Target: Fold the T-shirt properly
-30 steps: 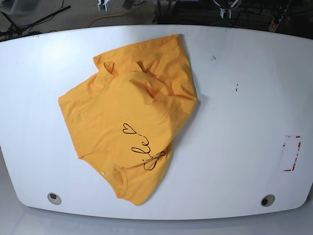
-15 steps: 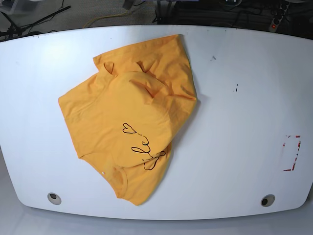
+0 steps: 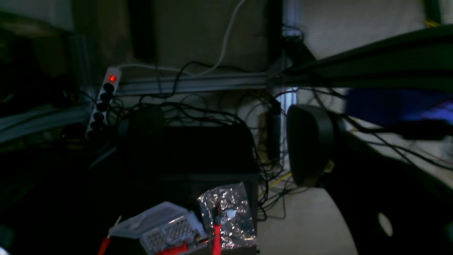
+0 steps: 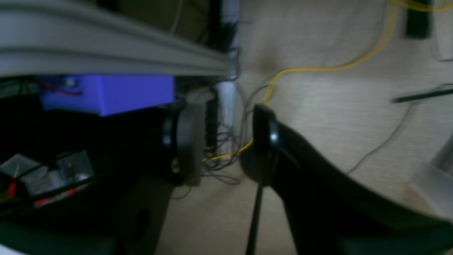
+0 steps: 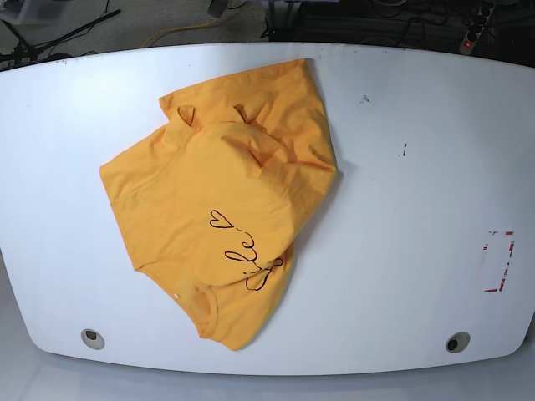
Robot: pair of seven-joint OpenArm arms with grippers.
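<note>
The orange-yellow T-shirt (image 5: 219, 196) lies crumpled on the white table (image 5: 401, 209), left of centre, with parts folded over each other. Part of its black cursive lettering and the small heart (image 5: 221, 220) face up. Neither gripper shows in the base view. The left gripper (image 3: 226, 141) looks open and empty, pointing under the table at cables; one of its fingers (image 3: 308, 145) is clearly seen. The right gripper (image 4: 226, 141) has its jaws apart with nothing between them, over the floor beside the table's frame.
A red-marked rectangle (image 5: 499, 261) is on the table's right side. Two round holes (image 5: 93, 338) (image 5: 456, 342) sit near the front edge. A power strip (image 3: 103, 101), cables and a tool case (image 3: 159, 226) lie under the table.
Bits of the arms at the top edge of the base view have gone out of sight. The T-shirt has not moved.
</note>
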